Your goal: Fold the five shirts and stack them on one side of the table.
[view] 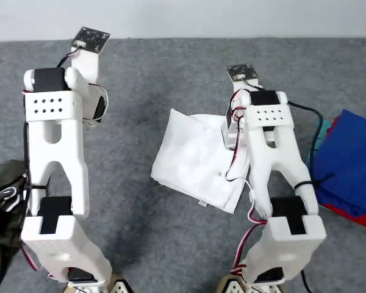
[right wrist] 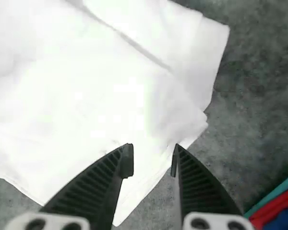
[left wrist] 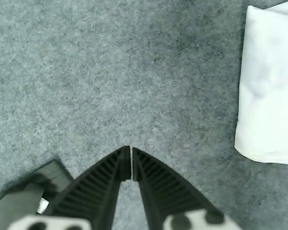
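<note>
White shirt (view: 192, 159): folded, lying mid-table between the two arms.
Left fingers (left wrist: 105, 179): pressed together, hanging over the bare grey table (left wrist: 110, 72), shirt off to one side.
Right fingers (right wrist: 108, 175): spread, right over the white shirt's edge.
Blue-and-red pile (view: 348, 162): on the outer side of the right arm.
Dark garment (view: 3, 195): on the outer side of the left arm.

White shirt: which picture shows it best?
The high view: nearly the whole white shirt, laid flat. The right wrist view shows part, by the open right gripper; the left wrist view, one end.
</note>
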### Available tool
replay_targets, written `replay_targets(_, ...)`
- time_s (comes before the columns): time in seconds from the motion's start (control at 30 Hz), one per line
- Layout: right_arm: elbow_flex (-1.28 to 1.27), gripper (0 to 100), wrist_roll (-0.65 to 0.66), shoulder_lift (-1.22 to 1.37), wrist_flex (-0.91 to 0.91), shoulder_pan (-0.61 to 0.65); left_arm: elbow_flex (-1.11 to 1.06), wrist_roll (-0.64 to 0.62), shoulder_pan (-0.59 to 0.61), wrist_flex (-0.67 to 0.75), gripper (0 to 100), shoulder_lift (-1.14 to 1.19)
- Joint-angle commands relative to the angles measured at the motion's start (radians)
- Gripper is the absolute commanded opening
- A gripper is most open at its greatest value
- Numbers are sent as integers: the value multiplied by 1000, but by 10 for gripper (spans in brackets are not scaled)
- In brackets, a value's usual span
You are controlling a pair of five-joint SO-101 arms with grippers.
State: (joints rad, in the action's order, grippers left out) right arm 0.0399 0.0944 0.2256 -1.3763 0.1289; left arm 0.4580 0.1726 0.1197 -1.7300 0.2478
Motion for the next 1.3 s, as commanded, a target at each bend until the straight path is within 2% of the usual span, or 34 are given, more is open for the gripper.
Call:
replay_targets(0.0,81,137,-6,-7,-28,2,16,6,0,-23,14,-52)
replay_targets(0.13,127,137,-6,-7,-87,2,-8,8,5,-23,14,-52)
replay_targets(0.33,130,137,-3,1,-82,-38,-64,46,3,-23,14,-52)
replay_targets(0.5,132,137,-2,30,-45,-64,-67,46,2,-23,14,-52)
replay_targets(0.87,141,134,-2,160,39,-38,-67,43,0,-23,14,-54)
replay_targets(1.07,186,6,0,159,53,-45,-67,43,0,-23,14,-54)
replay_targets(1.27,190,9,112,159,62,-39,-67,43,2,-23,14,-54)
